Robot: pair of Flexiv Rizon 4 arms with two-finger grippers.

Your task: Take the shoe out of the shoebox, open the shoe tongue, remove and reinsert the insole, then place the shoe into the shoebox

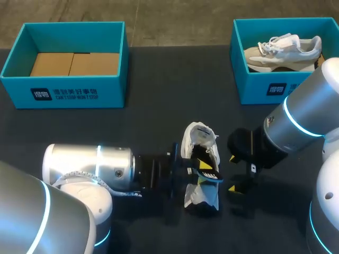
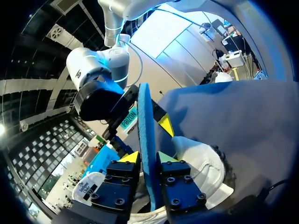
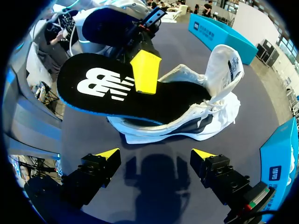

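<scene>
Yellow-tipped fingers of the left gripper (image 2: 148, 157) pinch the insole (image 2: 145, 121) edge-on, one tip on its black top and one on its blue underside. The insole's other end sits in the mouth of the white shoe (image 1: 197, 132), which lies on the dark table (image 1: 159, 79) with its tongue lifted. Just beside the shoe hovers the right gripper (image 3: 156, 154), fingers spread wide and touching nothing. At the table's far left stands a teal shoebox (image 1: 63, 92). Well apart at the far right, a second shoebox (image 1: 265, 87) holds another pale shoe (image 1: 283, 50).

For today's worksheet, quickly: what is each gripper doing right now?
Left gripper: shut on the insole.
Right gripper: open, holding nothing.
</scene>
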